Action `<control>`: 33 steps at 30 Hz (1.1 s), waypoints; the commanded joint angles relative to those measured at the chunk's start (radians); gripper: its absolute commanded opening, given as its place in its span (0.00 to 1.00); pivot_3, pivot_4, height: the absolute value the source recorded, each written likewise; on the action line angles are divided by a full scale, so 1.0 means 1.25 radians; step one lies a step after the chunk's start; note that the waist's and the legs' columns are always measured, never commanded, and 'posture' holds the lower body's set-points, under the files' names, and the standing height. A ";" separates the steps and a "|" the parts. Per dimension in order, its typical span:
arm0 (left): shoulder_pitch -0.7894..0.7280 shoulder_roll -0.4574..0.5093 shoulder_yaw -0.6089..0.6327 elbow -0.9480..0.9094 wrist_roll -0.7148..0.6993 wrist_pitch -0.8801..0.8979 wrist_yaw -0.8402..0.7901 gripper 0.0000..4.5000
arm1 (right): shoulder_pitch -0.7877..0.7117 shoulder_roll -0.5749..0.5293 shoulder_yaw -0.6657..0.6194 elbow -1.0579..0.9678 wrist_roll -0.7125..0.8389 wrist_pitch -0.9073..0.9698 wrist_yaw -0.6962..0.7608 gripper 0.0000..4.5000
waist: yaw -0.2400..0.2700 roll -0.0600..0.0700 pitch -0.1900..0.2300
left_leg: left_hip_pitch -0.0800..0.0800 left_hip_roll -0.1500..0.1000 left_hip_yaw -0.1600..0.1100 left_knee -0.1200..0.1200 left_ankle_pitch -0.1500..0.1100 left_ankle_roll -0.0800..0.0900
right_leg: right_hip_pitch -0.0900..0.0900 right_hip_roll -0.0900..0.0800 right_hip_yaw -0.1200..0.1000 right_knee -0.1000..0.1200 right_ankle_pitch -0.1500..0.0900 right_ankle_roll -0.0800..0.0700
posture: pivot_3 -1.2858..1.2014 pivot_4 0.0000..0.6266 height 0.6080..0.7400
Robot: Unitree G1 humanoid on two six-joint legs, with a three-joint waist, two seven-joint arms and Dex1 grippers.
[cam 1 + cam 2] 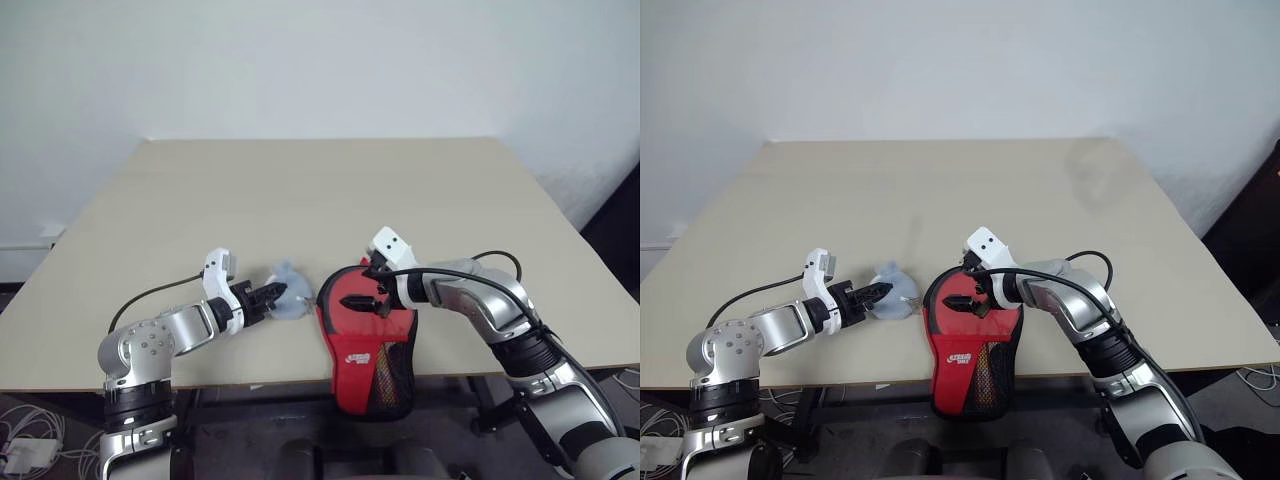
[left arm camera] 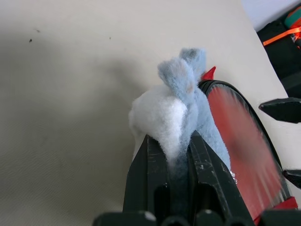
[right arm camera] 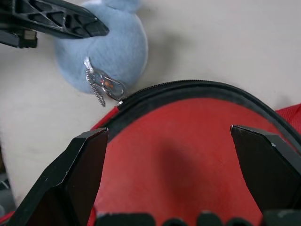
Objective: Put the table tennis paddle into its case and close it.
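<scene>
1. My left fingers (image 1: 277, 294) are pressed together, pinching a fluffy pale blue charm (image 1: 290, 303) (soft plush, with little ear-like tufts at its far end).
2. My right fingers (image 1: 376, 294) are spread wide and grip nothing; they hang just over the red face of the case (image 1: 366, 345), near its round end.
3. In the right wrist view the two black fingertips (image 3: 87, 160) stand apart on either side of the red surface, with the black zipper rim (image 3: 197, 85) curving beyond them.
4. A short silver chain (image 3: 96, 87) runs from the charm to the case's rim, so the two are linked at that edge.
5. The case lies on the near edge of the bench (image 1: 320, 190), round end toward the middle, its narrow end with the white logo (image 1: 360, 357) and black mesh pocket (image 1: 395, 375) hanging over the front edge.
6. The charm rests on the bench just beside the case, on my left.
7. The case's rim stands slightly parted at the round end; whether the red surface under my right fingers is the paddle's rubber or the case's own fabric I cannot tell.
8. A black cable (image 1: 155, 295) loops from my left wrist over the bench.
</scene>
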 commanded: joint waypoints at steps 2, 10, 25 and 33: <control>0.002 0.011 0.016 -0.030 -0.006 0.001 -0.004 0.00 | -0.008 0.024 -0.028 0.011 -0.007 -0.033 -0.009 0.87 | 0.000 0.000 0.000 | 0.000 0.000 0.000 0.000 0.000 0.000 | 0.000 0.000 0.000 0.000 0.000 0.000 | 0.52 0.00 1.00; 0.016 0.012 0.023 -0.035 -0.002 -0.003 -0.004 0.00 | 0.013 0.039 -0.025 0.025 -0.032 -0.047 -0.036 0.24 | 0.001 0.000 0.000 | 0.000 0.000 0.000 0.000 0.000 0.000 | 0.000 0.000 0.000 0.000 0.000 0.000 | 0.52 0.00 1.00; -0.013 0.017 0.026 -0.030 0.005 -0.005 -0.009 0.00 | 0.132 0.103 -0.037 0.119 -0.063 -0.196 -0.049 0.01 | 0.001 -0.001 0.000 | 0.001 0.000 0.000 0.000 0.000 0.000 | 0.001 0.000 0.000 0.000 0.000 0.000 | 0.52 0.00 1.00; -0.105 0.044 -0.053 0.091 0.118 -0.091 -0.044 0.00 | 0.138 0.086 -0.016 0.109 -0.077 -0.158 -0.025 0.01 | 0.003 -0.001 -0.001 | 0.001 0.000 0.000 0.000 0.000 0.000 | 0.001 0.000 0.000 0.000 0.000 0.000 | 0.52 0.00 1.00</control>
